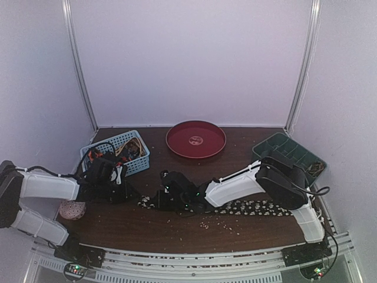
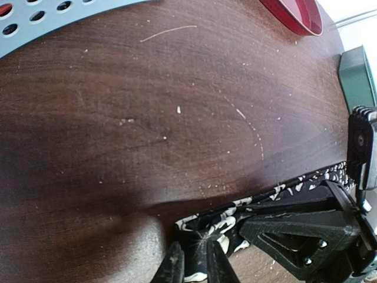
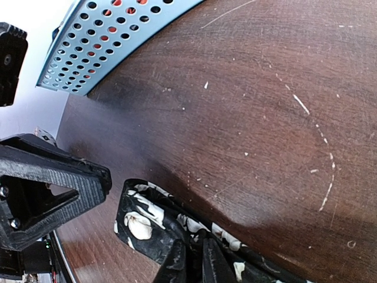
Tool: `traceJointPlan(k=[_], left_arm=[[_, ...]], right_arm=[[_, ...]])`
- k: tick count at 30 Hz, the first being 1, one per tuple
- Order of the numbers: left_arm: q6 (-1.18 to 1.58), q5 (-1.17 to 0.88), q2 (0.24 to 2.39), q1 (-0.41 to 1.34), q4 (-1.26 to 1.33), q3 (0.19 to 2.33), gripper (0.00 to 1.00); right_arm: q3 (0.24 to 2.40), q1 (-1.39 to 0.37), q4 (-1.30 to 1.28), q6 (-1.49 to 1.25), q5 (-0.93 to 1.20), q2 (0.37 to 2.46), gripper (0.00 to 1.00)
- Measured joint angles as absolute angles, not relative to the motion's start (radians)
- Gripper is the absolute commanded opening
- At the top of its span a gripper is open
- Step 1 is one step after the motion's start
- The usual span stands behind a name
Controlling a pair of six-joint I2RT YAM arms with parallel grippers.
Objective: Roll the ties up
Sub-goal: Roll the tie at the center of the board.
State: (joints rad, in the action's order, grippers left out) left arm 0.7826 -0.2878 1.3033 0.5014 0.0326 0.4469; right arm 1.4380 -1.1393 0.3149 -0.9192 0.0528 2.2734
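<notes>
Tie (image 1: 253, 207), dark with pale speckles (long, narrow)

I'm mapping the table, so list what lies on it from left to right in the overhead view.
Pink ball → blue basket → red plate → green tray. The speckled tie stretches across the middle, so it is left out of the order.

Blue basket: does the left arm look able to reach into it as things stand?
Probably yes. The basket sits just beyond the left gripper, open-topped, with bare table between. And that gripper is holding nothing, so it would not have to let go first.
</notes>
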Motion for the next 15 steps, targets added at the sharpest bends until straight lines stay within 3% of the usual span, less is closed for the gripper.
traceJointPlan(k=[5, 12, 15], left_arm=[[0.768, -0.270, 1.335, 0.501, 0.027, 0.447, 0.00], [0.756, -0.236, 1.349, 0.501, -0.005, 0.447, 0.00], [0.750, -0.224, 1.354, 0.501, -0.012, 0.447, 0.00]], right_arm=[[1.448, -1.139, 0.300, -0.910, 0.048, 2.274, 0.17], [1.467, -1.139, 0.256, -0.892, 0.033, 2.274, 0.13], [1.475, -1.139, 0.236, -0.889, 0.030, 2.274, 0.20]])
